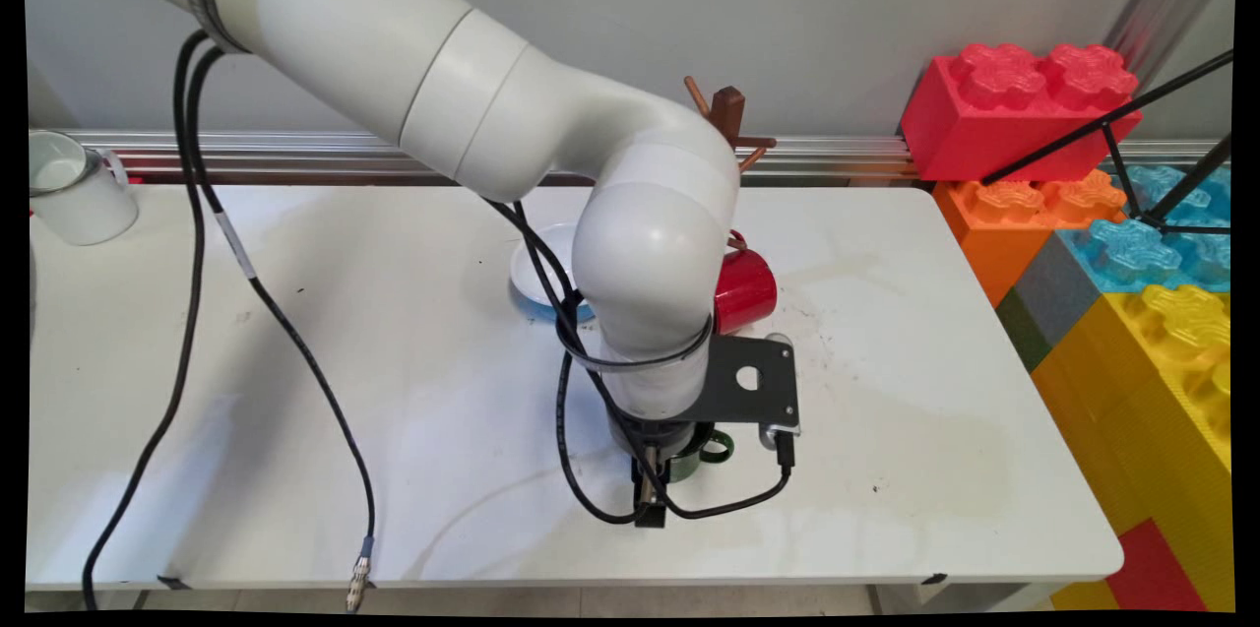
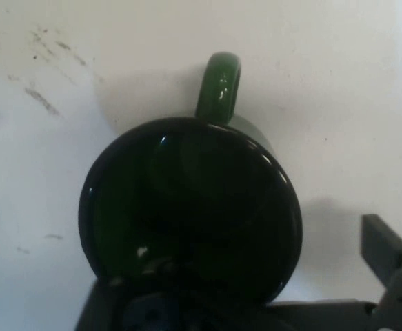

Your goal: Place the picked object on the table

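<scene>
The black pincer (image 1: 650, 494) hangs low over a dark green shiny mug (image 1: 694, 455), close to the near edge of the white surface (image 1: 935, 361) and about in the middle. From the hand view we look right down into the dark green shiny mug (image 2: 190, 207). It stands upright, looks dark inside, and its round handle points away from the pincer's black parts. The pincer is open, but I cannot tell if it touches the mug. Farther back, a red mug (image 1: 745, 290) lies on its side, partly hidden behind the arm. A white bowl with a blue rim (image 1: 539, 278) sits just left of it. A white mug (image 1: 74, 189) stands at the far left corner. A brown wooden mug stand (image 1: 728, 115) pokes up at the far edge. Big bright toy blocks (image 1: 1019, 100) are stacked at the right.
</scene>
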Controlling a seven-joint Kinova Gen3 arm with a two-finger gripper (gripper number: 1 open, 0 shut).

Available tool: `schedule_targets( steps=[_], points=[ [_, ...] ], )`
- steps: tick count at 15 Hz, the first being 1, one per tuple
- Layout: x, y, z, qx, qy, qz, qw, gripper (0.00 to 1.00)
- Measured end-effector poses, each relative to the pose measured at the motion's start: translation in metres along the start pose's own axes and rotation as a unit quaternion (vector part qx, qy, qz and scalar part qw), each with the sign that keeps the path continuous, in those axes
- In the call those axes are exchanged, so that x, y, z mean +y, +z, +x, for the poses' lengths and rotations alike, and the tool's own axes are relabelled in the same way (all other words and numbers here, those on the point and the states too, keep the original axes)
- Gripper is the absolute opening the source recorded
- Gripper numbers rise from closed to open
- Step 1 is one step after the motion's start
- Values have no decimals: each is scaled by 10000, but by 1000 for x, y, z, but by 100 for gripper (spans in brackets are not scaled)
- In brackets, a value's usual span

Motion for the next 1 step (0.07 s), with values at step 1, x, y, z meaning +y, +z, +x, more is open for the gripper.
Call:
schedule_targets(
  steps=[1],
  points=[
    [-1, 0, 0, 35, -31, -1, 10000, 100]
  ],
)
